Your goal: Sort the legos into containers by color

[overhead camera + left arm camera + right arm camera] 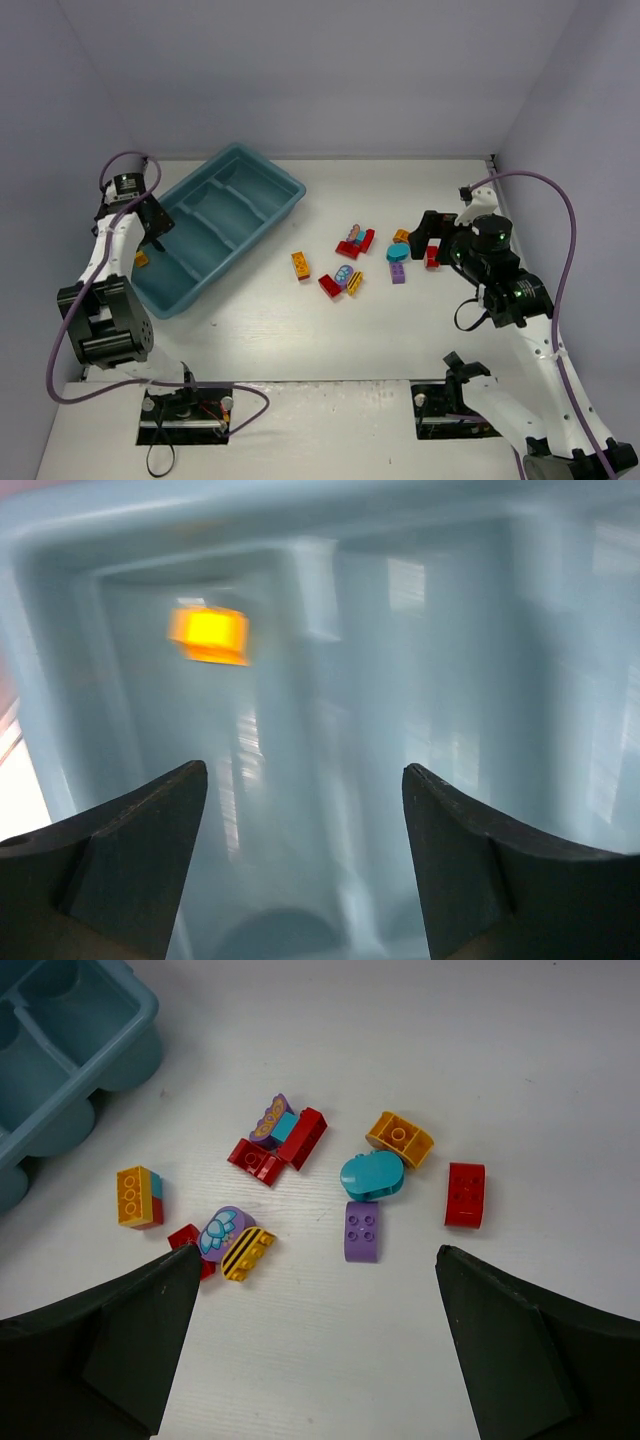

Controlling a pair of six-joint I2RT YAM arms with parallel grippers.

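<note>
The teal-blue tray (262, 215) lies slanted at the left. My left gripper (154, 226) is open and empty over the tray's near-left end. Its wrist view (304, 770) is blurred and shows one orange-yellow brick (208, 635) inside a compartment. That brick also shows in the top view (141, 258). My right gripper (428, 240) is open and empty above the loose legos. In its wrist view (318, 1260) a purple brick (361, 1231), a teal brick (371, 1174), an orange brick (399, 1138) and a red brick (465, 1194) lie just ahead of the fingers.
More legos lie to the left: a yellow striped brick (248, 1252), a round purple piece (225, 1232), two red bricks (254, 1159), and an orange, teal and red stack (138, 1196). The tray's corner (60, 1050) is at the upper left. Walls enclose the table.
</note>
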